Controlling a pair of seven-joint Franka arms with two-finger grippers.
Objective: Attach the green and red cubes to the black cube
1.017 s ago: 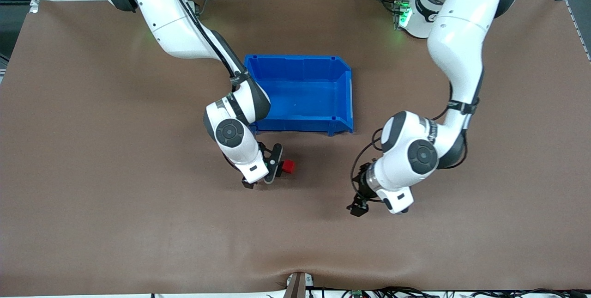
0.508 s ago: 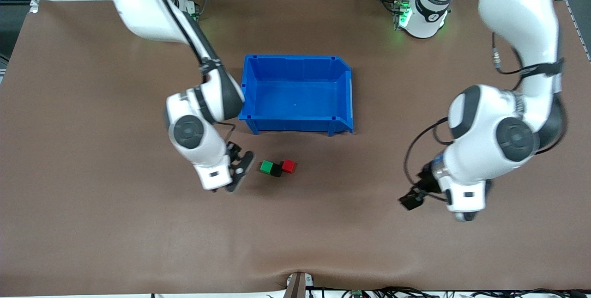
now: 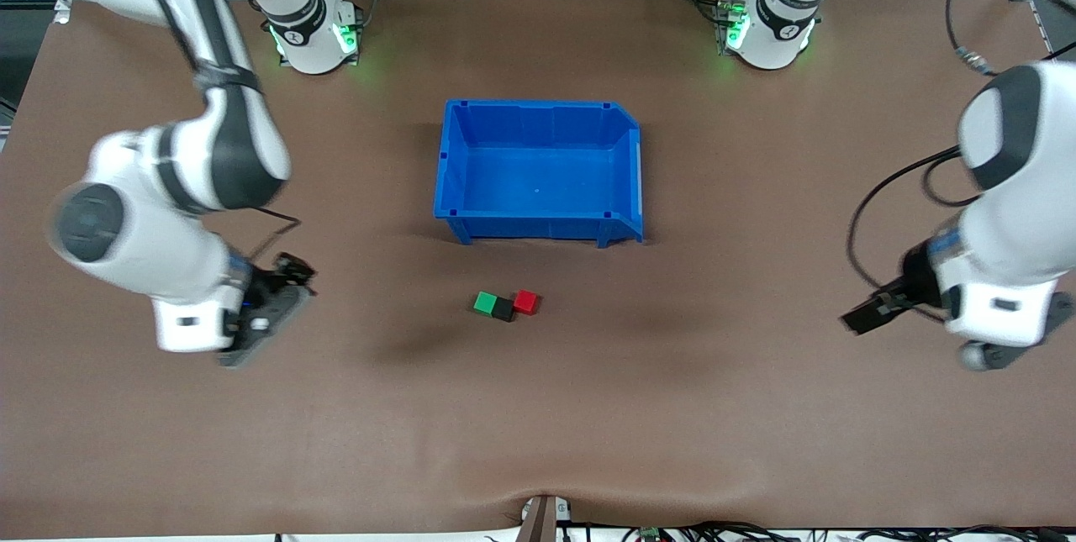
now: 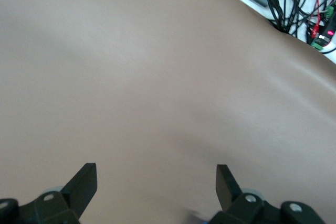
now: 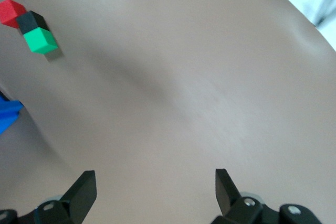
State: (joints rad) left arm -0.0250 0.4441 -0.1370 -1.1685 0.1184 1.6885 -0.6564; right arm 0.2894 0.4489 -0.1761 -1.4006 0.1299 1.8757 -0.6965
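Your right gripper (image 5: 152,195) hangs released over bare table (image 3: 588,407); its wrist view alone catches the green cube (image 5: 40,40), black cube (image 5: 32,22) and red cube (image 5: 11,12) touching in a row, well away. The left gripper (image 4: 156,195), spread too, sees only mat and the cables and electronics beyond its edge. Past the row sits the blue bin (image 3: 538,227).

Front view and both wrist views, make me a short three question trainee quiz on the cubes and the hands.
1. True or false: the green cube touches the black cube.
2. Which cube lies toward the left arm's end of the row? A green, B black, C red.
3. Fill in: the right hand and left hand are both ____, holding nothing.

Key: 1 true. 2 C, the red cube. 3 open. The row lies on the table, nearer the front camera than the blue bin.
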